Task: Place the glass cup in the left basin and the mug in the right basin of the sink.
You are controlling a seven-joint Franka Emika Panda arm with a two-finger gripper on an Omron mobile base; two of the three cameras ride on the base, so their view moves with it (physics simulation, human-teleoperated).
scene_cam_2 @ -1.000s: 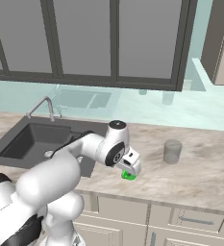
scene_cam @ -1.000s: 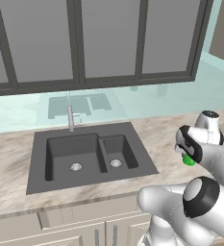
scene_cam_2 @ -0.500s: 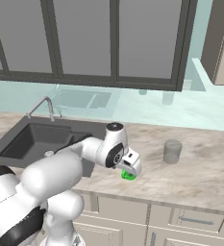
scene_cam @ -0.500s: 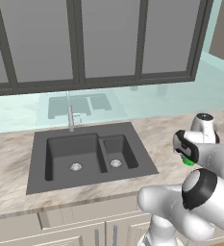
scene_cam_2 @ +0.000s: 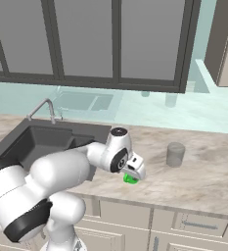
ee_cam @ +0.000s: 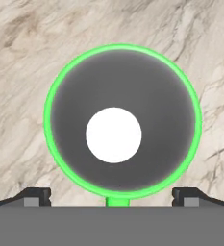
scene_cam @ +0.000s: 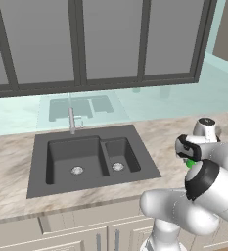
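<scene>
- The end effector (ee_cam: 112, 196) hangs straight over the mug (ee_cam: 122, 121), jaws spread wide, one dark fingertip (ee_cam: 36, 196) on each side of the green rim and nothing gripped.
- From the hand view we look right down into the mug: bright green ring, dim wall, pale round bottom, and a stub of handle at the lower edge between the tips.
- From the right base view the mug (scene_cam_2: 130, 179) sits upright on the marbled desk (scene_cam_2: 203, 179), just a sliver of green peeking out below the white hand.
- From the left base view the same green sliver (scene_cam: 189, 163) shows under the wrist, on the desk to the right of the sink (scene_cam: 91, 158).
- The glass cup (scene_cam_2: 174, 154) stands upright farther right on the desk, apart from the mug.
- In the sink, the left basin (scene_cam: 75, 159) and the right basin (scene_cam: 118, 155) sit side by side, a silver drain in each, the faucet (scene_cam: 72, 120) at the far edge.
</scene>
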